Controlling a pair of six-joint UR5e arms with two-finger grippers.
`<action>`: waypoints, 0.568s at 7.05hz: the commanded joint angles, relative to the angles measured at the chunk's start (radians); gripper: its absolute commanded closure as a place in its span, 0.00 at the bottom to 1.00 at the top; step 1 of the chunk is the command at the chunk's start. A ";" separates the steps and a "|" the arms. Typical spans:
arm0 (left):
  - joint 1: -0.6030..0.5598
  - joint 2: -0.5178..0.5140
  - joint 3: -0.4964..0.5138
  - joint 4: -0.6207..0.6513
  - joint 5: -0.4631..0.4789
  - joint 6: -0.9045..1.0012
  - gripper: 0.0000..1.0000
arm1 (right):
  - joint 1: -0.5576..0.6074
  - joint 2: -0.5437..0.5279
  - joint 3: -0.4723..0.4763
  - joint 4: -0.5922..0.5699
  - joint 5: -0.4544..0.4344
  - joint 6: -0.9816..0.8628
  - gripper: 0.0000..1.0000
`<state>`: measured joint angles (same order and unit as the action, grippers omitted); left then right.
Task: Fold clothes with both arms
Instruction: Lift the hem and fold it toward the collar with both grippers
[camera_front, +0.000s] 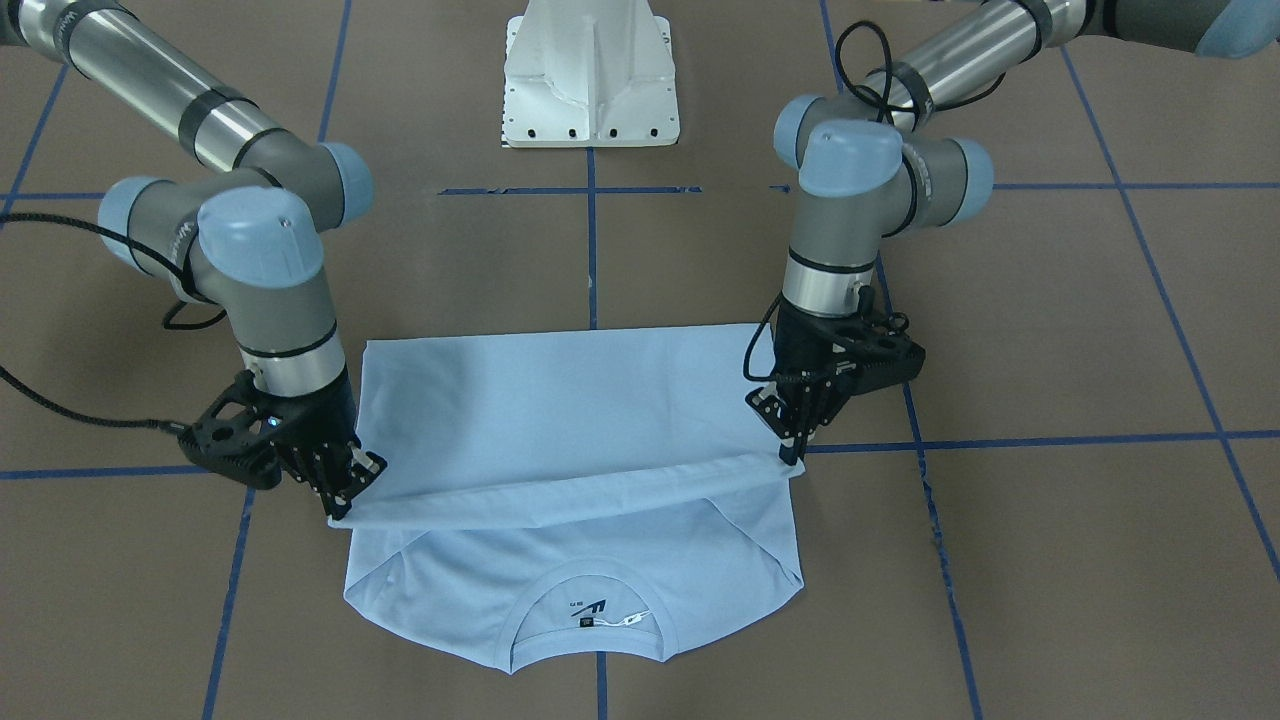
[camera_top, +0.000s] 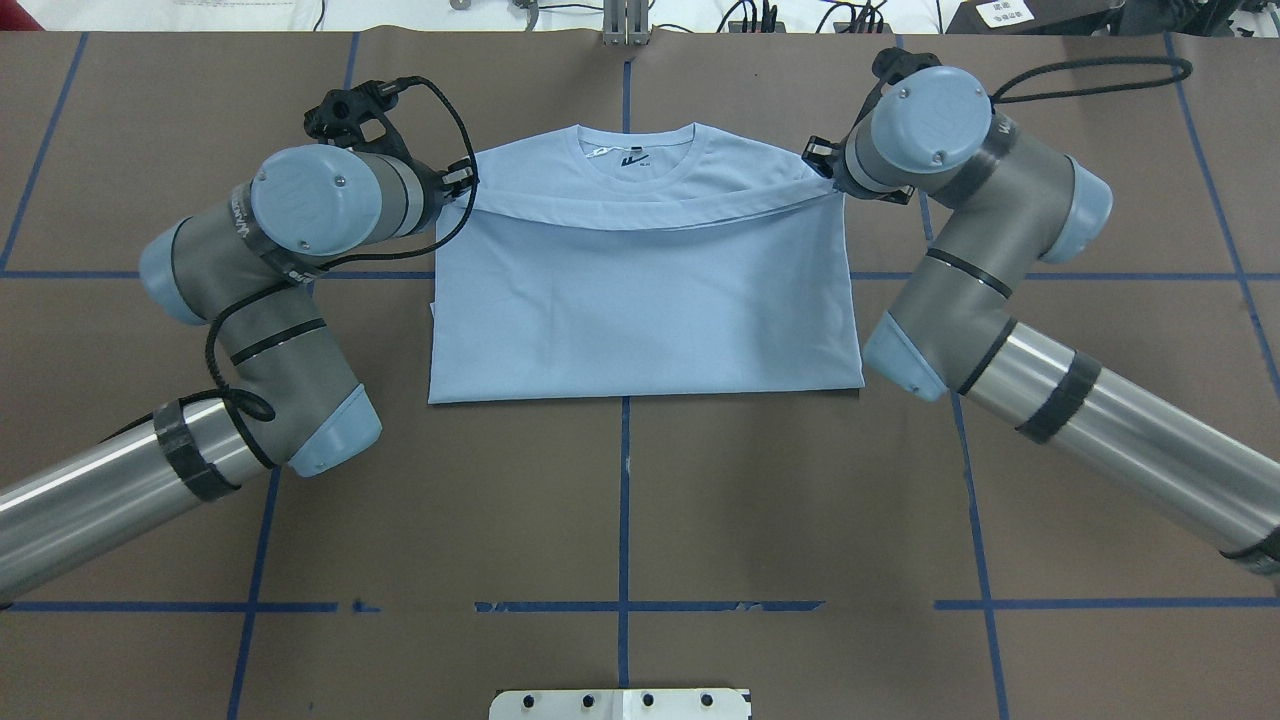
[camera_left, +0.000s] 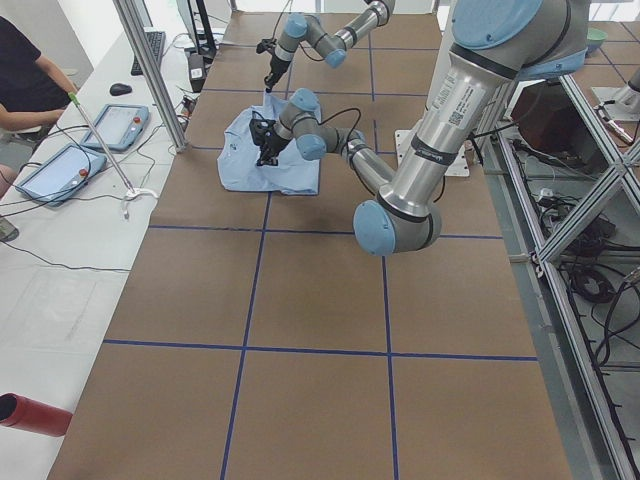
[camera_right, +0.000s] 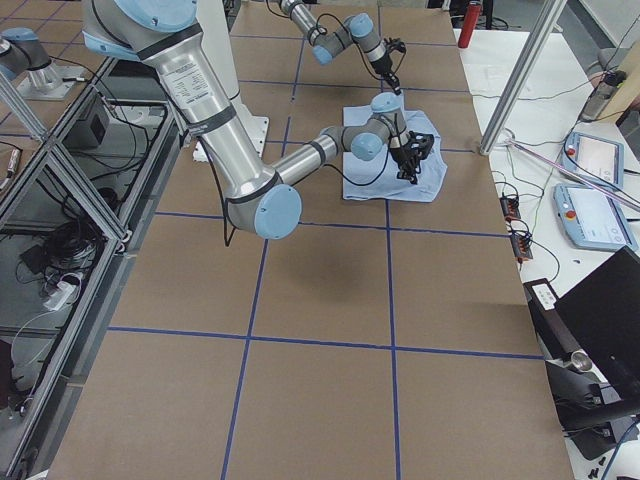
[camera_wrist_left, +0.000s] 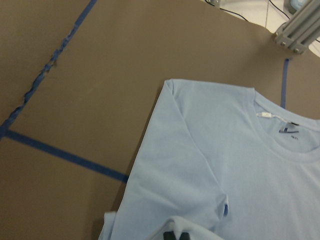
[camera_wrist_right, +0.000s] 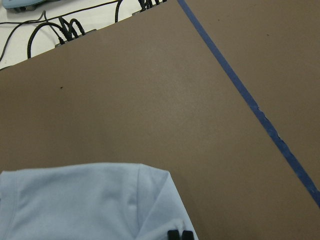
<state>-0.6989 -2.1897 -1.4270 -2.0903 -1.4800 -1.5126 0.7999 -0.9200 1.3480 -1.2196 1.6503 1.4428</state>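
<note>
Between the black left gripper (camera_front: 795, 445) and right gripper (camera_front: 345, 495), both clenched on its hem corners, lies the pale light-blue T-shirt (camera_front: 560, 400), half-folded; light, limp cloth, likely best held taut there.

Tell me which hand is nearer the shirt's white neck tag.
The left hand: the white tag lies off-centre in the collar toward its side, while the right hand grips the farther shirt corner.

Nothing legible: the neck label (camera_front: 594, 609) of the T-shirt (camera_front: 560, 400) is too small to read.
</note>
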 joint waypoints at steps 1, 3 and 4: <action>-0.023 -0.047 0.143 -0.086 0.040 0.051 1.00 | 0.013 0.082 -0.159 0.066 -0.004 -0.015 1.00; -0.024 -0.050 0.219 -0.173 0.040 0.074 1.00 | 0.019 0.130 -0.269 0.132 -0.003 -0.015 1.00; -0.024 -0.051 0.224 -0.177 0.040 0.087 0.95 | 0.021 0.132 -0.277 0.133 -0.003 -0.015 1.00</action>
<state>-0.7218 -2.2389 -1.2228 -2.2450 -1.4409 -1.4396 0.8186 -0.7982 1.0970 -1.1031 1.6470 1.4279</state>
